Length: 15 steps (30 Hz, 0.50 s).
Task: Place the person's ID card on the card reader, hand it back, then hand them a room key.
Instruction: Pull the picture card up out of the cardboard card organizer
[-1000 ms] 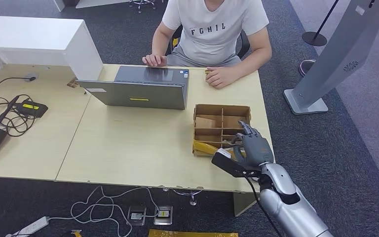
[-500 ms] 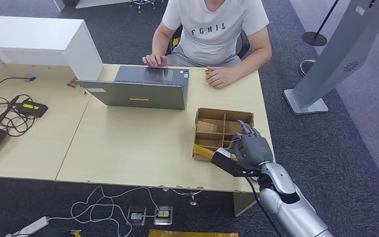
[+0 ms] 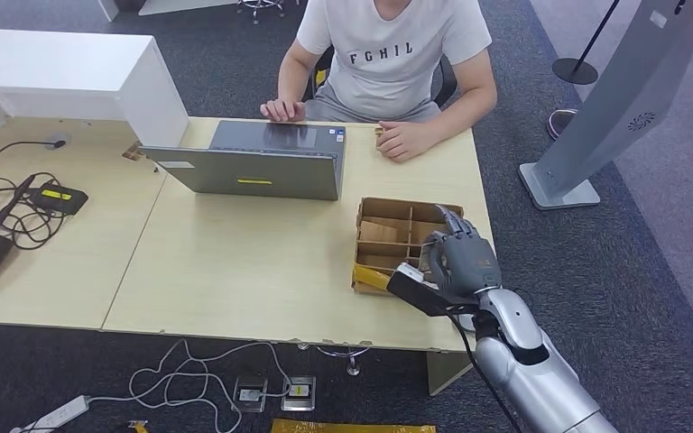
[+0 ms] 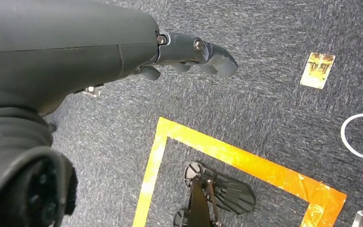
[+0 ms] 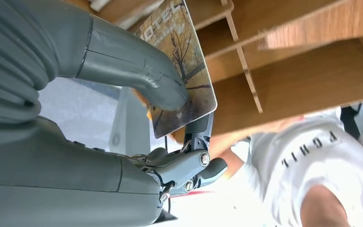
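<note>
Pale wood desk (image 3: 235,262), contents listed from the left: black cables and a small device (image 3: 59,197) at the far left edge; grey laptop (image 3: 257,162), lid partly raised, toward the seated person (image 3: 392,54), whose hands rest at the desk's far edge. Right of centre, a brown cardboard divider box (image 3: 388,230) with several compartments. Right hand (image 3: 460,262) over the box's near right corner; in the right wrist view the thumb (image 5: 137,71) presses a room key (image 5: 184,61), a card printed with an autumn tree, against the fingers, just above the compartments. Left hand (image 4: 189,54) hangs over grey carpet, fingers loosely curled, holding nothing; another card (image 4: 317,70) lies on the floor.
</note>
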### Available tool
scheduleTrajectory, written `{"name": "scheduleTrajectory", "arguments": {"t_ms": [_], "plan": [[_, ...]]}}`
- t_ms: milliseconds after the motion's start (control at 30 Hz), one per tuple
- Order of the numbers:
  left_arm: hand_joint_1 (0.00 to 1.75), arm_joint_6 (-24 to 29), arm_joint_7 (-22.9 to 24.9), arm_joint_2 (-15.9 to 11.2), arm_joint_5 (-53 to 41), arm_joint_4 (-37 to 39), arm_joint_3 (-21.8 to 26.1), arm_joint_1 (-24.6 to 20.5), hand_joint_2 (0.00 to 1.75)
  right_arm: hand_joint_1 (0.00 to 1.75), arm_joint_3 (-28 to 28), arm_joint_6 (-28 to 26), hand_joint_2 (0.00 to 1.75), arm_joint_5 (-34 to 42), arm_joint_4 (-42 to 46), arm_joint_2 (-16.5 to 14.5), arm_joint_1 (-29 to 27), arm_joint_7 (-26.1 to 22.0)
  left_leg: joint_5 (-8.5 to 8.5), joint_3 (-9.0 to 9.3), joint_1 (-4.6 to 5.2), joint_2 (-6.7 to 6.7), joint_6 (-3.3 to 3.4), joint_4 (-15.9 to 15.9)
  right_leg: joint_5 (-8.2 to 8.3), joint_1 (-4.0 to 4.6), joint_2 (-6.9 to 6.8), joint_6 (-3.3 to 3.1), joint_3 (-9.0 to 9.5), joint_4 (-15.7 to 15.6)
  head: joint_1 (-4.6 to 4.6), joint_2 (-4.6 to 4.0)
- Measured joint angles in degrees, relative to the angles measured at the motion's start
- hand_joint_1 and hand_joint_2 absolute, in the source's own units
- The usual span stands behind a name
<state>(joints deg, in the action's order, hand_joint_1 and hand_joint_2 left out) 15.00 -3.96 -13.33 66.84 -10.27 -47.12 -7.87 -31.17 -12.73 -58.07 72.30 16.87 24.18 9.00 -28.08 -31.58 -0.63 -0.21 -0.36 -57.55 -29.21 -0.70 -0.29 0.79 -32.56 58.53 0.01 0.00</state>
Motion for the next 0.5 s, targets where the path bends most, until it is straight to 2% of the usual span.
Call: {"name": "scheduleTrajectory", "arguments": {"t_ms": [100, 300, 500], "plan": [[0.00, -0.17, -0.13, 0.01, -0.06, 0.01, -0.01, 0.01, 0.00, 1.75, 0.22, -1.98, 1.75, -3.30, 0.23, 0.67, 1.19, -1.21, 0.00, 0.00, 0.01, 0.00, 0.00, -0.01, 0.02, -0.01, 0.02, 0.01, 0.00, 0.00, 0.00, 0.00], [0.00, -0.27, -0.30, 0.08, -0.18, 0.01, -0.02, 0.10, 0.00, 1.75, 2.77, -1.77, 1.75, -6.89, 2.49, 2.43, 4.70, -3.19, 0.00, 0.02, 0.01, 0.01, 0.00, -0.02, 0.03, -0.01, 0.01, 0.03, 0.01, -0.01, 0.01, 0.00], [0.00, -0.10, -0.28, 0.16, -1.16, 0.09, -0.10, 0.17, 0.00, 1.75, 7.17, -9.15, 1.75, -13.44, 6.69, 3.98, 8.09, -6.90, 0.00, 0.02, 0.01, 0.01, 0.00, -0.03, 0.04, -0.01, 0.02, 0.02, 0.00, 0.00, 0.00, 0.00]]}}
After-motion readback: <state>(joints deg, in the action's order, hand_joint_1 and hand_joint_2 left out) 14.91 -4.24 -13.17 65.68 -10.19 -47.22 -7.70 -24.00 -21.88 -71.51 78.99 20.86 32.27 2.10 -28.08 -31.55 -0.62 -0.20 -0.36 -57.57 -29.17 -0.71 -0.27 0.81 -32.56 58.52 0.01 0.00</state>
